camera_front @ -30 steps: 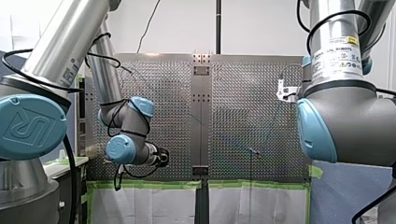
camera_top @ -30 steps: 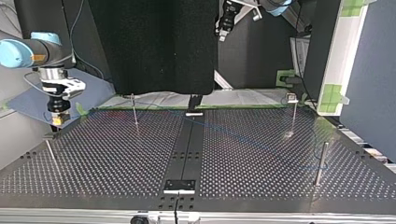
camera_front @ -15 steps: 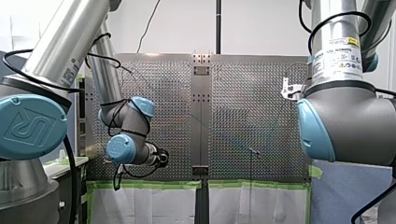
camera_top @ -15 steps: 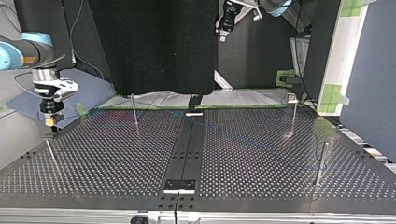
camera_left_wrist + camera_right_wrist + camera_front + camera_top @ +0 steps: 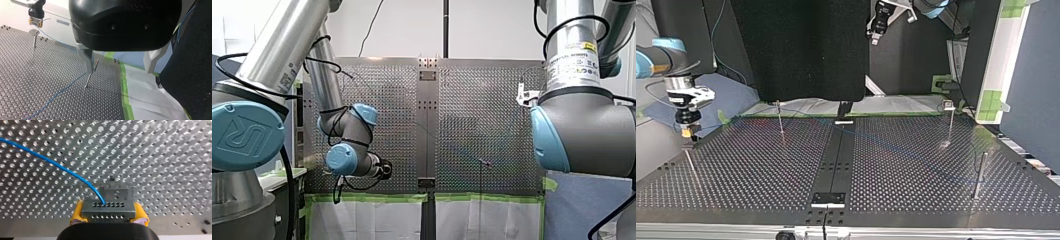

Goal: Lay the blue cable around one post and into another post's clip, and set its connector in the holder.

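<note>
In the top view my right end effector sits further toward the left edge than a second ago. It hangs just above the holder at the desk's far-left side. I count four posts: the slanted one under the holder, a thin one at the far side, a clip-topped one at the far right, and a thicker one at the near right. The blue cable is a faint line running across the desk toward the near right. My left end effector hangs high at the far side.

In the front view my right end effector shows only as a white bracket, shifted slightly right; my own arm hides its fingers. My left end effector has not moved and is too dark to read. Only one post is plain to see.

In the left wrist view my left end effector is released. Its two fingers stand wide apart with nothing between them. One red-tipped post stands ahead, partly behind one finger. The cable lies on the desk beside it.

In the right wrist view my right end effector is clenched on the connector, one yellow pad on either side. The cable enters the connector's top face. A grey plate shows just beyond the connector; I cannot tell whether they touch.
</note>
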